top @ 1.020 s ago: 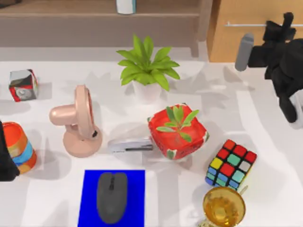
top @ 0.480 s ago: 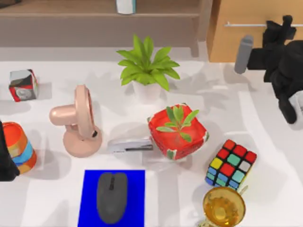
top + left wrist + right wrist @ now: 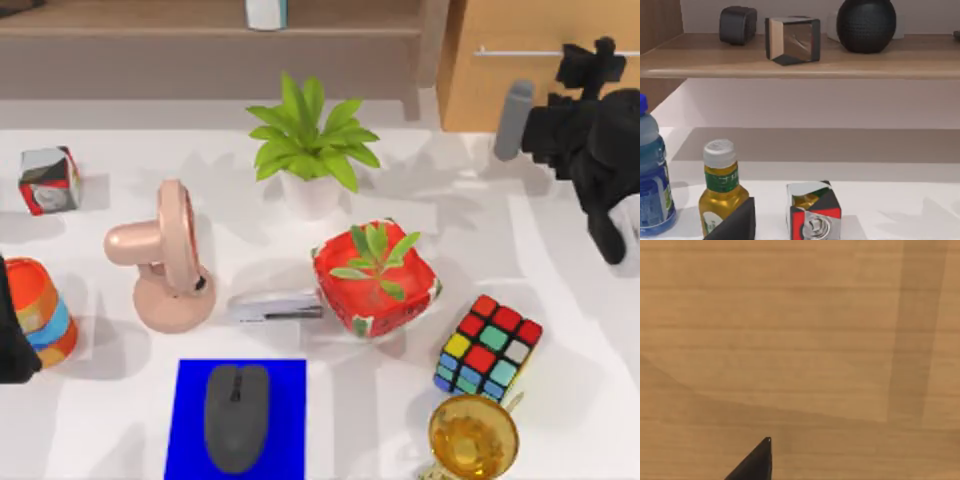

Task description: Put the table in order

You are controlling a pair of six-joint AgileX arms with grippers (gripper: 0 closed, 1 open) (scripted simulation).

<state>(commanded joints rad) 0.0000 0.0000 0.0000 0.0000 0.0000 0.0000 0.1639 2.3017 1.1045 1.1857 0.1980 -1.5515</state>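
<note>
My right gripper point(image 3: 585, 55) is up at about two o'clock over the table point(image 3: 560, 290), reaching toward the light-wood drawer cabinet point(image 3: 500, 80) and its thin metal handle point(image 3: 525, 51). My right wrist view faces bare wood grain at close range, with one dark fingertip point(image 3: 757, 462) in the lower part, so I judge I am lining up on the drawer front; I cannot tell how far apart my fingers are or whether they grip anything. A grey cylinder point(image 3: 513, 118) is part of that arm.

My left arm point(image 3: 12, 340) sits parked at nine o'clock, beside the striped orange cup point(image 3: 40, 310). I cannot tell the state of its fingers either.

The white table spreads across the whole middle and is crowded: a pink fan point(image 3: 165, 255) at ten o'clock, a leafy plant in a white pot point(image 3: 310, 150) at twelve, a red planter point(image 3: 375, 275) at centre with a stapler point(image 3: 272, 307) touching its side, a puzzle cube point(image 3: 488, 347) and a golden goblet point(image 3: 472, 437) at five, and a grey mouse point(image 3: 237, 415) on a blue mat point(image 3: 190, 420) at six. A small red-and-silver cube point(image 3: 48, 180) lies at ten o'clock.

Opening the drawer likely makes storage room.
</note>
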